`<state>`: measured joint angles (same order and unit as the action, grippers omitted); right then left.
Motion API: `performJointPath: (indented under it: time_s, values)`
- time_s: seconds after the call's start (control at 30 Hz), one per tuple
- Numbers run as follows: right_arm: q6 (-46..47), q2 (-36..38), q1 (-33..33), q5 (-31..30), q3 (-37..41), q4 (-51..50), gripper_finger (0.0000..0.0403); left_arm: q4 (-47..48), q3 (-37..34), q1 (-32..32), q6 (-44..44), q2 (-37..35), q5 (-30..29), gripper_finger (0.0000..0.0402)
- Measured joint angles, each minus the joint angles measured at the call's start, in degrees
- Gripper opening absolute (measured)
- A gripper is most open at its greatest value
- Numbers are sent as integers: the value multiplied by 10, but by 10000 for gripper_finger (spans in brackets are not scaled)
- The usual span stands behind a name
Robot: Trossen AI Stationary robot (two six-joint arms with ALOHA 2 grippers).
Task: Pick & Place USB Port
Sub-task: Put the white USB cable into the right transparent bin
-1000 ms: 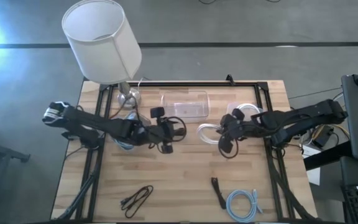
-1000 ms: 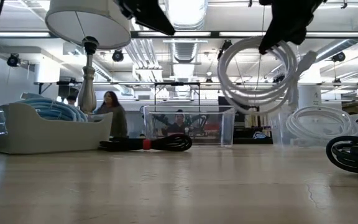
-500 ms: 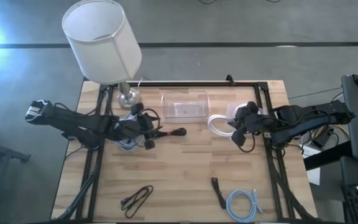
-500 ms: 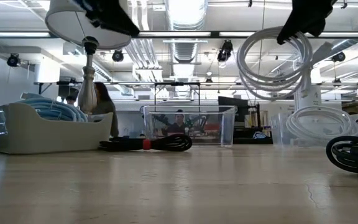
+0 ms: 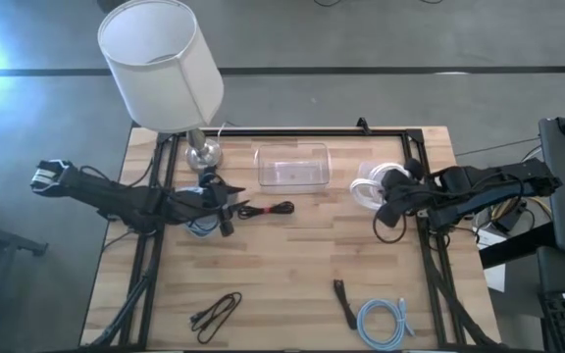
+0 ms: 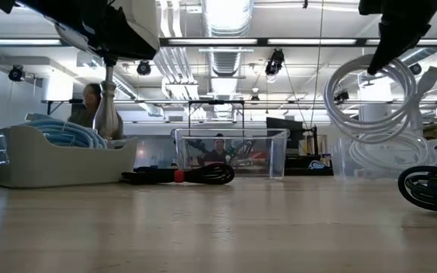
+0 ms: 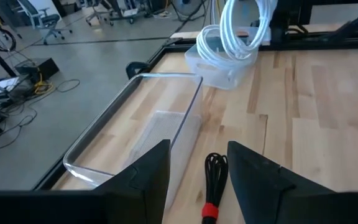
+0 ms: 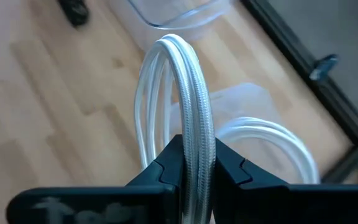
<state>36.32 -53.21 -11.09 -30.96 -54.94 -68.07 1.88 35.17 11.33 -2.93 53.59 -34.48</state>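
Observation:
A white coiled cable [image 5: 366,187] hangs from my right gripper [image 5: 385,203], which is shut on it near the table's right side. The coil hangs [image 6: 370,98] just above a small clear bin [image 7: 219,68] that holds another white cable [image 6: 385,155]. My left gripper [image 7: 197,180] is open and holds nothing, left of centre [image 5: 228,210]. A black cable with a red tie [image 5: 268,209] lies flat on the table in front of it, beside the clear container [image 5: 290,165]. My right gripper pinches the white coil's bundled strands at the top of the loop [image 8: 194,140] between its two fingers. The fingers lie across the strands. The coil is lifted clear of the table and hangs below the gripper as an upright loop [image 6: 370,98].
A lamp with a white shade [image 5: 160,64] stands at the far left corner. A bin of blue cables [image 6: 51,152] sits under my left arm. Near the front edge lie a black cable [image 5: 216,314], a short black cable [image 5: 342,302] and a blue coil [image 5: 385,322].
My right gripper has carried the white coil toward the table's right edge and lowered it a little, over the small clear bin. My left gripper has drawn back toward the left edge, away from the black cable, which stayed on the table.

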Motion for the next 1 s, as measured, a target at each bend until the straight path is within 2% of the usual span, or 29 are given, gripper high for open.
performJointPath:
  time_s: [0.23, 0.4, 0.63, 1.0]
  values:
    - [-5, 13, 2, -47, 0, -32, 38, -7, 0, 0, -2, -3, 2, 163]
    - [0, 30, 3, -57, 0, -44, 38, -6, 0, 0, -3, -3, 2, 163]
    - [77, 46, 7, -63, 22, -111, 38, -6, 0, 0, -3, -3, 2, 163]
    - [38, 48, 6, -70, 111, -18, 38, -6, 0, 0, -6, -2, 2, 163]
